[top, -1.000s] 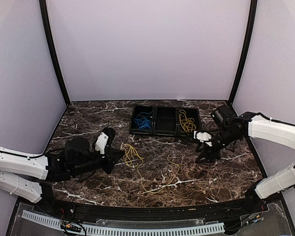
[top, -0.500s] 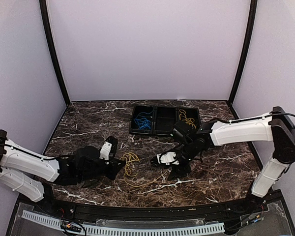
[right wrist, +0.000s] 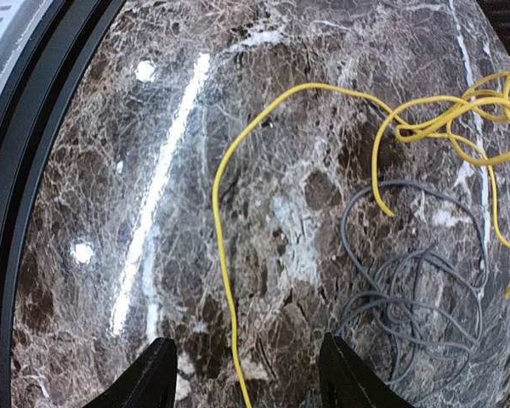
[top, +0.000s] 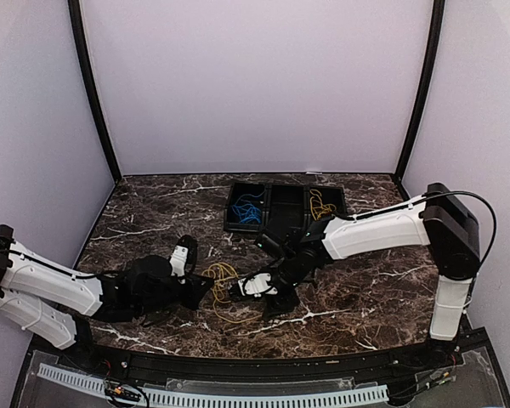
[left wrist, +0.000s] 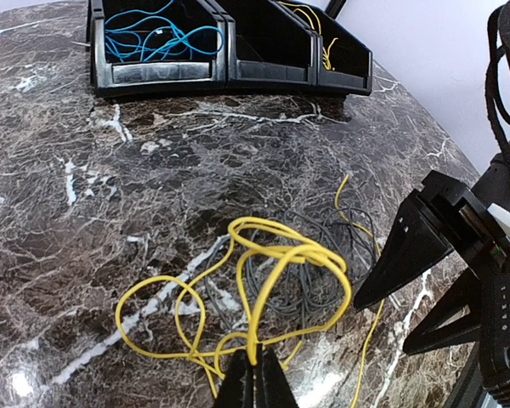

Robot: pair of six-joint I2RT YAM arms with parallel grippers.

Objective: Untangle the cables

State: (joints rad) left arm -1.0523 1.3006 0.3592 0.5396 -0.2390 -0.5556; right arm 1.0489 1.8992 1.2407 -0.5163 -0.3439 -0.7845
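A tangle of cables lies mid-table: looped yellow cable (left wrist: 282, 252) over a thin dark grey cable (left wrist: 310, 293). My left gripper (left wrist: 257, 364) is shut on a strand of the yellow cable, lifting its loops a little; from above the left gripper (top: 206, 287) sits just left of the yellow tangle (top: 222, 274). My right gripper (right wrist: 246, 355) stands open just above the marble, a single yellow strand (right wrist: 228, 306) running between its fingers and the grey coil (right wrist: 412, 297) to its right. From above, the right gripper (top: 274, 306) is just right of the tangle.
A black three-compartment bin (top: 286, 224) stands at the back, with blue cables (top: 248, 209) in its left compartment and yellow cable (top: 323, 209) in its right one. The table's black front rim (right wrist: 17, 170) is close to the right gripper.
The right arm has swung from beside the bin leftwards and nearer, down to the tangle. The left gripper has moved lower, still shut on the yellow cable.
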